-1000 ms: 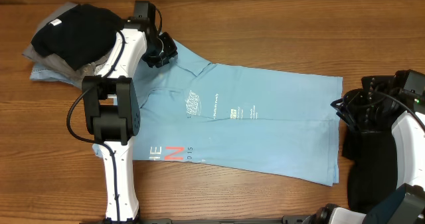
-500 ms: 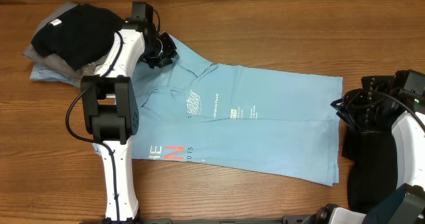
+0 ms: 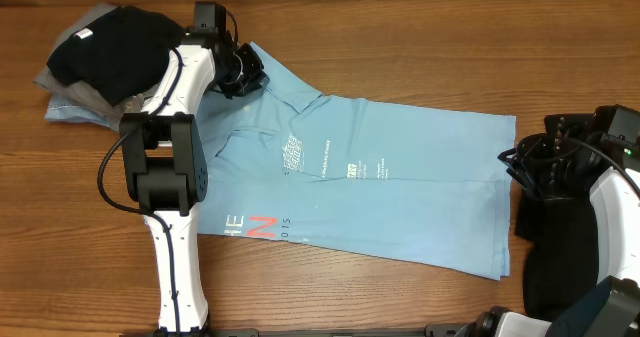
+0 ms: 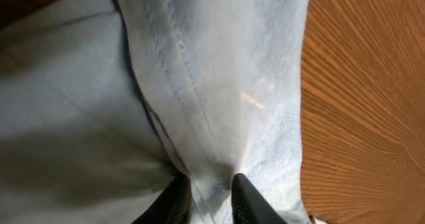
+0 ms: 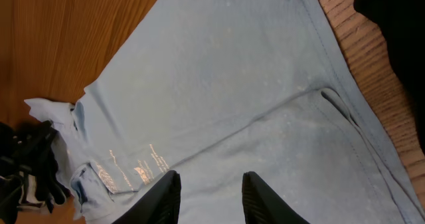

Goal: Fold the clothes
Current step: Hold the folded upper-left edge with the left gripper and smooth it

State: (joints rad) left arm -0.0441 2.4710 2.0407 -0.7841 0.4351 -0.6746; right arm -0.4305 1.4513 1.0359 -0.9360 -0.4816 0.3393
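Note:
The clothes here are a sky-blue T-shirt (image 3: 380,187) with white logos and orange-red letters, spread flat across the middle of the wooden table. My left gripper (image 3: 243,75) is at the shirt's far left corner. In the left wrist view its fingers (image 4: 211,184) stand part open about a raised ridge of blue fabric (image 4: 219,84) along a seam. My right gripper (image 5: 211,181) hovers open over the shirt's right part (image 5: 252,84), with nothing between its fingers. In the overhead view the right arm (image 3: 560,167) sits just off the shirt's right edge.
A pile of other garments lies at the far left: a black one (image 3: 110,42) on top of grey and pale blue ones (image 3: 70,102). A black cloth (image 3: 545,257) lies under the right arm. Bare wood (image 3: 420,47) runs along the far side.
The left gripper has partly closed on the shirt's corner and shifted slightly toward the far side, drawing the fabric with it. The right arm has not moved.

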